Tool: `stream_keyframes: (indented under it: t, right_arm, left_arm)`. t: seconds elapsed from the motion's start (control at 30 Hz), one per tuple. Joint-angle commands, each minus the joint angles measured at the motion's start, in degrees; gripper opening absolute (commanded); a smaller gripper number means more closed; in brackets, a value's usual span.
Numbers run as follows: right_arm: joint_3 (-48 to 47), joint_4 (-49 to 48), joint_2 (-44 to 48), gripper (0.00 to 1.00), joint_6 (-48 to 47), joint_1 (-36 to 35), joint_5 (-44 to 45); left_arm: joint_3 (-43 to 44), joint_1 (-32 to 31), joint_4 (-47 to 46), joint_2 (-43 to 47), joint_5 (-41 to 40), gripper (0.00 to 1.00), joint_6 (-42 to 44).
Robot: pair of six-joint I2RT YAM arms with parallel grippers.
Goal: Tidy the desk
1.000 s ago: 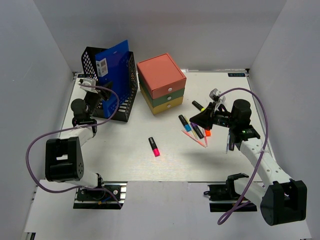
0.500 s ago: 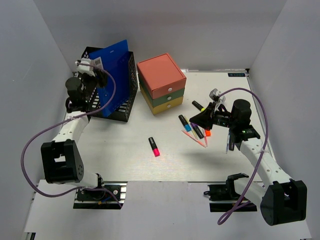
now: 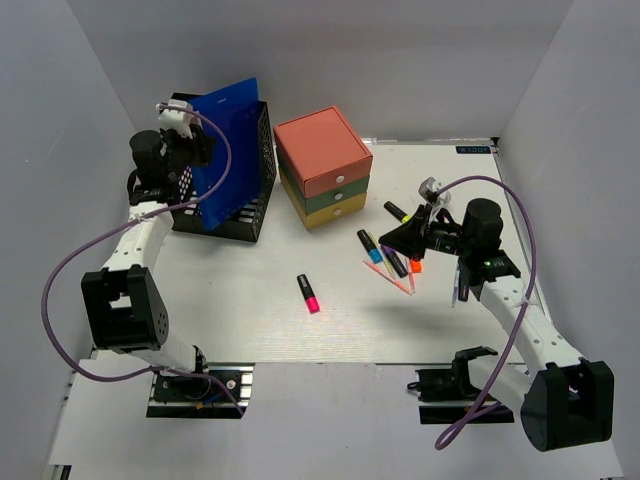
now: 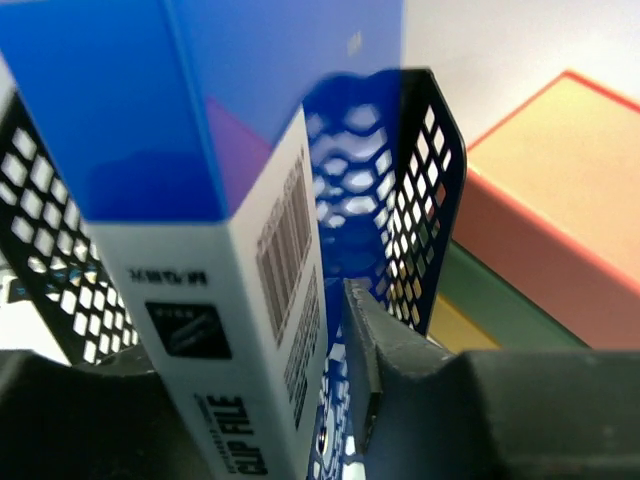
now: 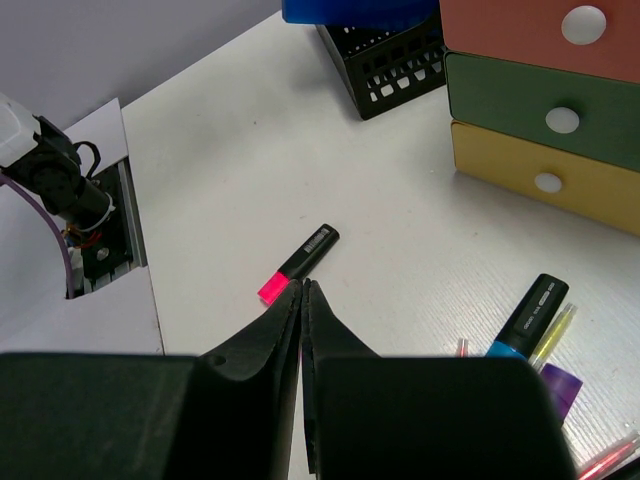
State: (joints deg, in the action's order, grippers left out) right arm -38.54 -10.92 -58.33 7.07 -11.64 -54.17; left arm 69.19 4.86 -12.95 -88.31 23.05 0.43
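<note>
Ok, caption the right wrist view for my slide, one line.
Shut right gripper points toward a pink highlighter on the white desk, three-drawer box at upper right.

back wall (image 3: 400,60): plain grey | side walls (image 3: 60,150): plain grey | light: even, soft

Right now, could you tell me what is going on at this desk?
The left gripper is up at the black mesh holder, straddling the blue clip file standing in it; whether it is gripping I cannot tell. The right gripper is shut and empty, hovering above the desk near a cluster of markers. A pink highlighter lies alone mid-desk, in front of the drawer box.
</note>
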Motion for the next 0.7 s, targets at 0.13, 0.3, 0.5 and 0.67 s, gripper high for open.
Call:
stream_keyframes:
  t: [0.13, 0.3, 0.5, 0.67]
  right_arm:
    - [-0.48, -2.09, 1.2, 0.08, -0.13, 0.21, -0.85]
    - [-0.48, -2.0, 1.37, 0.08, -0.04, 0.13, -0.93]
    - [-0.48, -2.09, 1.46, 0.08, -0.04, 0.21, -1.02]
    - [-0.39, -2.09, 1.55, 0.07, -0.04, 0.3, -1.02]
  left_arm:
    - [2.88, 0.06, 8.21, -2.66, 3.76, 0.16, 1.6]
    - [1.65, 0.06, 7.5, -0.81, 4.11, 0.02, 1.42]
    - [-2.29, 0.06, 3.12, 4.01, 5.6, 0.0, 0.28]
    - [-7.74, 0.06, -8.13, 8.59, 6.39, 0.0, -3.5]
